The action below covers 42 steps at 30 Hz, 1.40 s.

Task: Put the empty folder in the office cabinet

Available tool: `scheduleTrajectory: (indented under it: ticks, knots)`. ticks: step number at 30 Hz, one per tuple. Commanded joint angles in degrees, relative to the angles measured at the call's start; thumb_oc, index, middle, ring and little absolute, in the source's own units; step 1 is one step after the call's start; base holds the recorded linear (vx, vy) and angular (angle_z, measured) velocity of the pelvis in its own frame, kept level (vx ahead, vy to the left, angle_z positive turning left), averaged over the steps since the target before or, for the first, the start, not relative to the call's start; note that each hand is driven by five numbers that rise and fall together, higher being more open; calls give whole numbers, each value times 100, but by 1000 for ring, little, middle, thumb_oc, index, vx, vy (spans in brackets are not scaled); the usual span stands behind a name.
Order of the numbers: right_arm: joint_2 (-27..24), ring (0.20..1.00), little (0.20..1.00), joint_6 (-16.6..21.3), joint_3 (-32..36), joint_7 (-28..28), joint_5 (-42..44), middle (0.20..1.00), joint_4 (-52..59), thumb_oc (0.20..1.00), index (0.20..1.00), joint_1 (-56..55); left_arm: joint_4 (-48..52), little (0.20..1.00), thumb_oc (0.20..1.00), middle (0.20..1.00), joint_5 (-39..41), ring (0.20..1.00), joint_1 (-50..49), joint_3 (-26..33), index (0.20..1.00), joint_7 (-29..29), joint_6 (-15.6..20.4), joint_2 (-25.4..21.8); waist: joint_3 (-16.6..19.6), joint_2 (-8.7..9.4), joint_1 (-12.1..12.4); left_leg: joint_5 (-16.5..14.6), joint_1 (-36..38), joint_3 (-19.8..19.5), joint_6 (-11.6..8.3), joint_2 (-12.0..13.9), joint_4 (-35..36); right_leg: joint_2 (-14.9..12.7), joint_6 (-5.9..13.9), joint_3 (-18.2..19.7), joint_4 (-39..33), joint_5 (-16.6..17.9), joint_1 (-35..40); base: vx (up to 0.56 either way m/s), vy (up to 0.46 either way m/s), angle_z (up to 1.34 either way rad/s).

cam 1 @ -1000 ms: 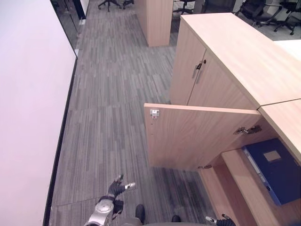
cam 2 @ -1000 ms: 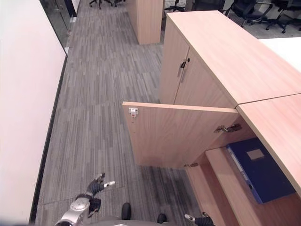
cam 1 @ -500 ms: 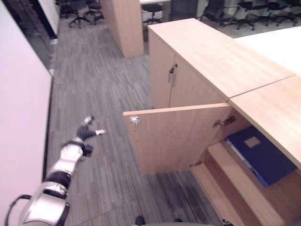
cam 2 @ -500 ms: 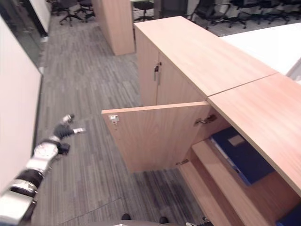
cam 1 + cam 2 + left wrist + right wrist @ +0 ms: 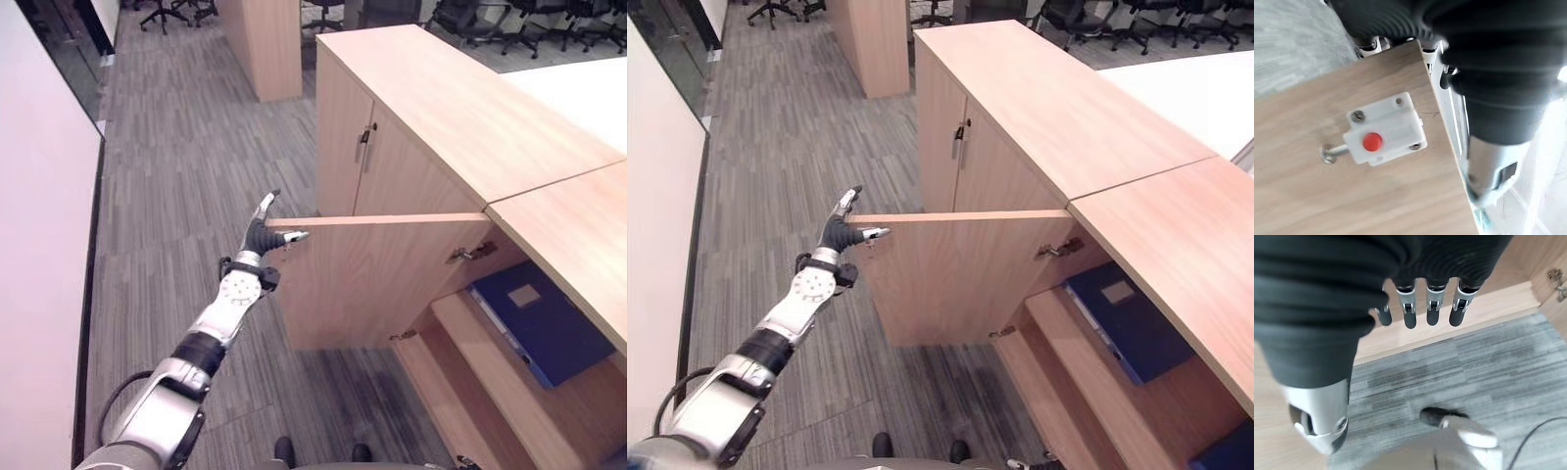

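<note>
With the blue flat folder (image 5: pixel 544 318) shelved, the left hand (image 5: pixel 263 230), fingers spread and empty, should push the open light-wood cabinet door (image 5: pixel 377 279) squarely at its free edge.

My two head views look down from above at the cabinet door (image 5: pixel 377 279), sharing it and the floor (image 5: pixel 186 166) beside it. My left wrist view sits very close against that door's latch (image 5: pixel 1383 131); my right wrist view faces down at floor by the cabinet.
</note>
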State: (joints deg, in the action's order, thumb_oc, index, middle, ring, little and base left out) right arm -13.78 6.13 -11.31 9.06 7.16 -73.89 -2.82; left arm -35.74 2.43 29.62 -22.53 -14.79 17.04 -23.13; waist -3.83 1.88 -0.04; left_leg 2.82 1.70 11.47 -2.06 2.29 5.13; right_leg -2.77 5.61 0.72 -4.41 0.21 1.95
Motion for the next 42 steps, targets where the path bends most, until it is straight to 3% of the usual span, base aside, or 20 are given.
scheduleTrajectory:
  ticks: [1,6,7,9,10,11,12,14,15,16,18,24,25,26,27,30,31,34,38,42]
  knots:
    - [-540,1000,1000,88,-78,127,-199,1000,-11,1000,1000,86,-906,1000,1000,1000,-1051,1000,1053,-840,1000,540,-241,-900,44,-197,-248,-419,316,-1,-413,195,-13,-311,844,-331,205,26,-77,38,44,-18]
    - [-415,1000,1000,80,-62,103,-154,1000,-13,1000,1000,57,-565,1000,1000,1000,-1114,1000,908,-690,1000,451,-235,-639,1,-153,-187,-389,263,-63,-411,190,-19,-326,844,-432,241,12,-83,-26,-7,-20]
    - [-373,1000,1000,59,-137,105,-184,1000,-50,1000,1000,110,-938,1000,1000,1000,-1294,1000,676,-772,1000,329,-276,-66,-30,-99,-226,-393,238,-59,-399,199,-16,-299,821,-412,241,6,-117,-34,-11,6]
    - [-344,1000,1000,47,-187,132,-207,1000,-68,1000,1000,151,-1154,1000,1000,1000,-1473,1000,613,-903,1000,249,-314,259,-35,-75,-245,-399,229,-48,-391,208,-15,-281,805,-394,237,7,-144,-24,-12,1]
    - [-262,1000,1000,45,-306,247,-257,1000,-93,1000,1000,214,-1713,1000,1000,1000,-1892,1000,472,-1215,1000,13,-438,1030,-31,-12,-285,-411,228,-17,-378,224,-16,-258,779,-365,231,7,-167,0,0,0]
    - [-271,1000,1000,47,-294,250,-258,1000,-94,1000,1000,205,-1761,1000,1000,1000,-1910,1000,485,-1225,1000,-18,-419,1072,-26,-23,-269,-415,230,-14,-378,225,-16,-257,779,-363,231,5,-167,-11,-26,-3]
    - [-286,1000,1000,50,-333,317,-285,1000,-38,1000,1000,209,-1805,1000,1000,1000,-1174,1000,313,-1104,1000,295,-290,1303,-4,11,-288,-412,227,21,-376,229,-13,-249,773,-355,219,17,-183,1,-8,-6]
    - [-305,1000,1000,48,-316,335,-268,1000,-56,1000,1000,232,-1814,1000,1000,1000,-970,1000,229,-1051,1000,345,-261,1346,8,13,-289,-425,240,28,-373,234,-13,-252,774,-355,216,18,-168,12,-4,-9]
    - [-261,1000,1000,75,-321,406,-255,1000,-46,1000,1000,239,-1805,1000,1000,1000,-1087,1000,39,-1301,1000,293,-229,1714,15,35,-270,-450,264,11,-365,234,-13,-247,755,-353,210,14,-135,0,0,0]
    - [-353,1000,1000,81,-233,397,-220,1000,73,1000,1000,224,-1231,1000,1000,1000,-58,1000,-98,-1125,1000,757,-194,1400,-5,10,-214,-468,293,1,-364,234,-13,-248,761,-354,201,-2,-104,-6,16,9]
    - [-409,1000,1000,98,-41,371,-147,1000,83,1000,1000,176,-281,1000,1000,1000,742,1000,-567,-790,1000,991,10,830,2,-25,-111,-436,259,-22,-366,220,-13,-264,761,-423,185,37,-105,-4,10,-11]
    - [-283,1000,1000,101,222,292,-43,1000,143,1000,1000,103,1784,1000,1000,1000,1083,1000,-1874,-763,1000,1648,28,385,-110,-6,191,-344,150,-195,-350,157,-13,-299,730,-614,179,59,-62,-27,-5,9]
    - [-280,1000,1000,101,220,292,-43,1000,141,1000,1000,96,1794,1000,1000,1000,1086,1000,-1886,-765,1000,1651,20,379,-93,-9,186,-415,176,-206,-353,158,-16,-297,743,-622,163,10,-24,6,26,22]
    - [-415,1000,1000,96,89,11,-209,1000,152,1000,1000,84,605,1000,1000,1000,1343,1000,-1401,-791,1000,2685,-418,-51,-69,-65,75,-414,204,-205,-377,169,-17,-291,782,-606,167,-34,-4,58,59,21]
    - [-408,1000,1000,68,42,32,-191,1000,145,1000,1000,123,624,1000,1000,1000,1294,1000,-1390,-963,1000,2308,-165,196,-65,-54,50,-400,194,-180,-374,164,-13,-307,772,-609,171,-7,-19,25,72,19]
    - [-408,1000,1000,64,-59,52,-250,1000,119,1000,1000,102,295,1000,1000,1000,1317,1000,-1381,-1095,1000,2290,-84,513,-45,-59,50,-421,234,-162,-369,154,-13,-310,767,-591,158,-9,7,16,37,-13]
    - [-482,1000,1000,80,-88,-52,-290,1000,189,1000,1000,74,-157,1000,1000,1000,1540,1000,-968,-813,1000,2563,-280,292,-4,-87,-15,-414,248,-141,-384,169,-13,-310,782,-567,157,1,-4,31,43,-15]
    - [-506,1000,1000,68,-113,-212,-309,1000,255,1000,1000,-43,-154,1000,1000,1000,2683,1000,-714,-238,1000,2668,-117,-52,102,-92,7,-418,322,-88,-392,173,-13,-324,789,-602,149,38,54,54,39,-4]
    - [-493,1000,1000,92,-96,-275,-388,1000,312,1000,1000,-66,-492,1000,1000,1000,2694,1000,-709,26,1000,2740,-259,-56,139,-75,-34,-433,336,-50,-392,182,-13,-323,810,-598,132,57,62,6,9,3]
    - [-406,1000,1000,81,61,-314,-129,1000,296,1000,1000,23,414,1000,1000,1000,2917,1000,-1221,2,1000,2742,-208,-21,127,-66,56,-439,305,-101,-364,155,-13,-336,806,-625,138,56,50,-7,1,-5]
